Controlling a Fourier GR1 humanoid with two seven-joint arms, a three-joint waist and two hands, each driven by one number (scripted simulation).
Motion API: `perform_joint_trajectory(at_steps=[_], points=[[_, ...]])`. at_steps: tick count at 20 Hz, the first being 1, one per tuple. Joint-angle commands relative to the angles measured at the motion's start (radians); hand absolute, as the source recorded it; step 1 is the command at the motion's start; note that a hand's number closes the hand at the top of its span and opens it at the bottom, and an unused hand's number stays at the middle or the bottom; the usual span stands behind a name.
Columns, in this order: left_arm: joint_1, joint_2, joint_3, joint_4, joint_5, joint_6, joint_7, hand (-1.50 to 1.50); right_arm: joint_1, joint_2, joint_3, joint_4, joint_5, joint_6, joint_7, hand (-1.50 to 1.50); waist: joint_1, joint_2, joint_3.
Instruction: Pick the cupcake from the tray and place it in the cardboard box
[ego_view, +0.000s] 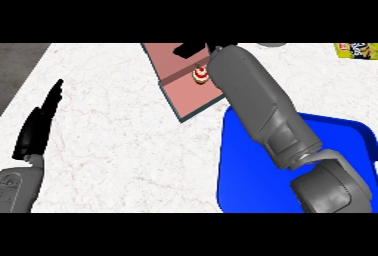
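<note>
Counter: a white marbled counter (125, 145) fills most of the head view, with a darker grey strip along its left edge.
Tray: a blue tray (244, 185) with a raised rim sits at the lower right of the counter; the right forearm crosses over it and hides much of its middle.
Box: a brownish-pink cardboard box (184, 95) with dark edges lies at the top centre, turned at an angle to the counter's edges, its near corner just beside the tray's upper left corner.
Cupcake: the cupcake (200, 74), pale with a red top, lies inside the box, close against the edge of the right forearm; it is not on the tray.
Right arm: the grey right forearm (255, 100) runs from the lower right up over the tray to the box, covering the box's right part.
Right hand: only small black parts of the right hand (189, 48) show above the box, past the end of the forearm; the cupcake is apart from them, and whether the fingers are released or clenched I cannot tell.
Left hand: the black left hand (38, 127) rests at the left edge of the view, fingers straight and pointing up, released and grasping nothing, well apart from box and tray.
Packet: a yellow packet (357, 50) with lettering lies at the top right corner of the counter, partly cut off by the view's edge.
Other: a small grey rounded shape (272, 44) shows at the top edge, too little of it to tell what it is.
</note>
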Motion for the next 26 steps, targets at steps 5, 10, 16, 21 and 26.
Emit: perform_joint_trajectory(at_steps=[5, 10, 16, 21, 26], points=[[0.028, 0.016, 0.023, -0.025, 0.003, 0.007, 0.008, 0.0, 0.021, -0.005, -0.132, -0.061, -0.126, -0.142, -0.184, -1.5, -0.031, -0.013, 0.002], [0.045, -0.005, 0.02, 0.011, -0.006, 0.021, -0.009, 0.0, 0.048, -0.071, -0.209, -0.065, -0.206, -0.056, -0.313, -1.5, -0.062, -0.018, 0.001], [0.076, 0.004, 0.056, 0.006, 0.012, 0.019, -0.004, 0.0, 0.149, -0.163, -0.241, -0.073, -0.245, 0.021, -0.376, -1.5, -0.104, -0.035, 0.001], [0.125, 0.038, 0.097, -0.032, 0.045, -0.016, -0.005, 0.0, 0.232, -0.238, -0.236, -0.127, -0.262, 0.11, -0.373, -1.5, -0.12, -0.046, 0.001], [0.104, 0.015, 0.074, -0.042, 0.004, 0.016, 0.033, 0.0, 0.329, -0.31, -0.21, -0.235, -0.276, 0.225, -0.351, -1.5, -0.13, -0.048, 0.001]])
